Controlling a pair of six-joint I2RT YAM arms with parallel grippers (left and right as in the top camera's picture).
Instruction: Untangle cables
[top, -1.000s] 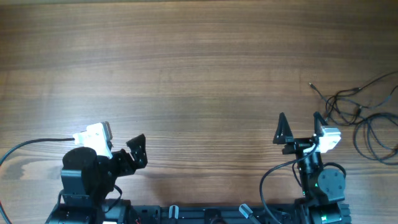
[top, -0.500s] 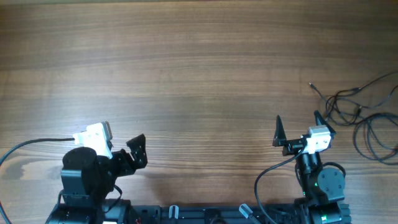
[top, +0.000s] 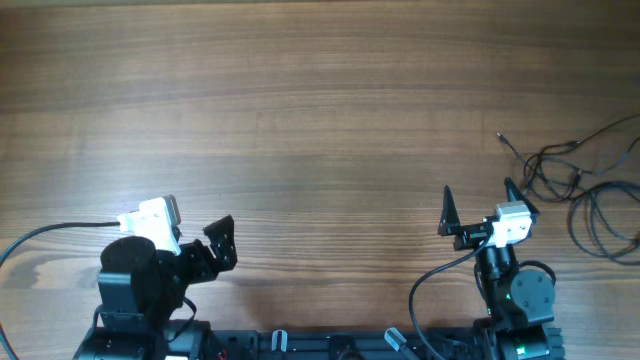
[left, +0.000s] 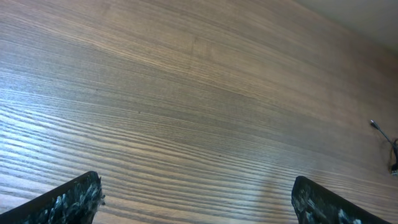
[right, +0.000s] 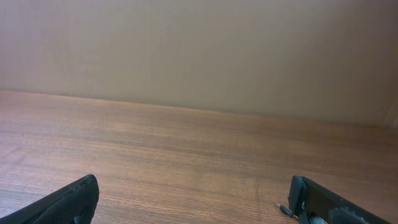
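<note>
The cables are thin black wires lying in loose loops at the table's right edge, one plug end pointing left. A plug tip shows beside my right finger in the right wrist view, and a wire end at the right edge of the left wrist view. My right gripper is open and empty, just left of the cables and near the front edge. My left gripper is open and empty at the front left, far from the cables.
The wooden table stretches across the view. A thick black arm cable runs along the front left. The arm bases stand at the front edge. A plain wall rises behind the table in the right wrist view.
My right gripper has tilted and shifted slightly left between one second ago and half a second ago, and has stayed still since. The left arm and cables have not moved.
</note>
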